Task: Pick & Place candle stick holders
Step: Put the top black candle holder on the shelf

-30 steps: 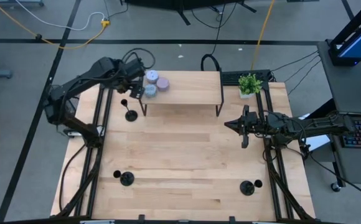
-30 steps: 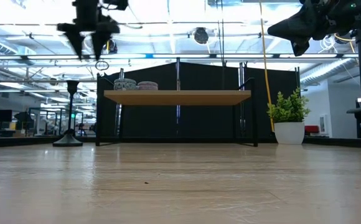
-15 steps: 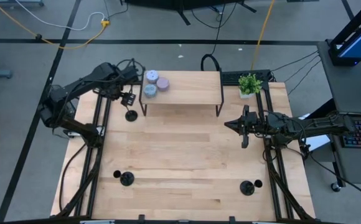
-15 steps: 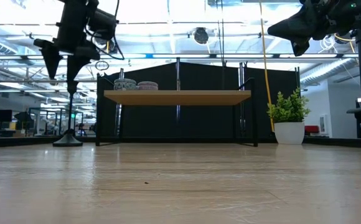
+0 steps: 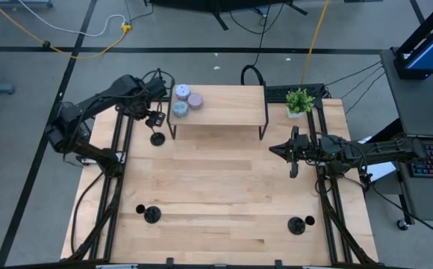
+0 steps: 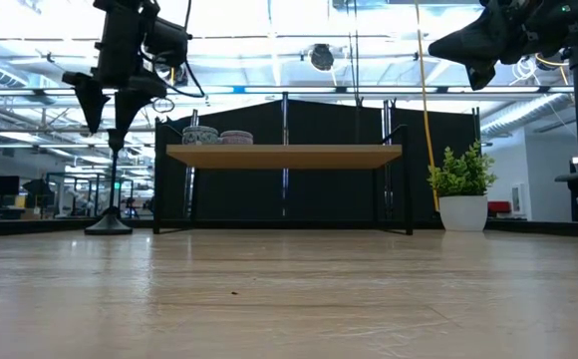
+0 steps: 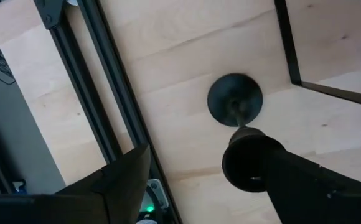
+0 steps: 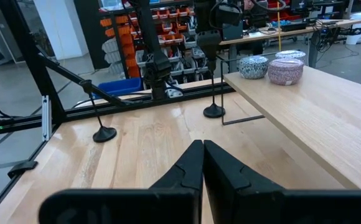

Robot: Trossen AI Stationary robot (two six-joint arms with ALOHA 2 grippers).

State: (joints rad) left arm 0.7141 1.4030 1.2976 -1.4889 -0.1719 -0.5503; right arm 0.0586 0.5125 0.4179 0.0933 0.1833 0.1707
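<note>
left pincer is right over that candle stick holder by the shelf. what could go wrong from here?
1. The left pincer hangs open above the thin-stemmed candle stick holder; an off-centre descent could tip it.
2. The shelf leg stands close beside it, so a finger might clip the shelf.

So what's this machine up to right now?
The left arm's tool hangs open right above a black candle stick holder standing on the table beside a low shelf, apparently about to grab it. The right arm waits off to the side, its tool shut. Two more holders stand near the table's front.
</note>
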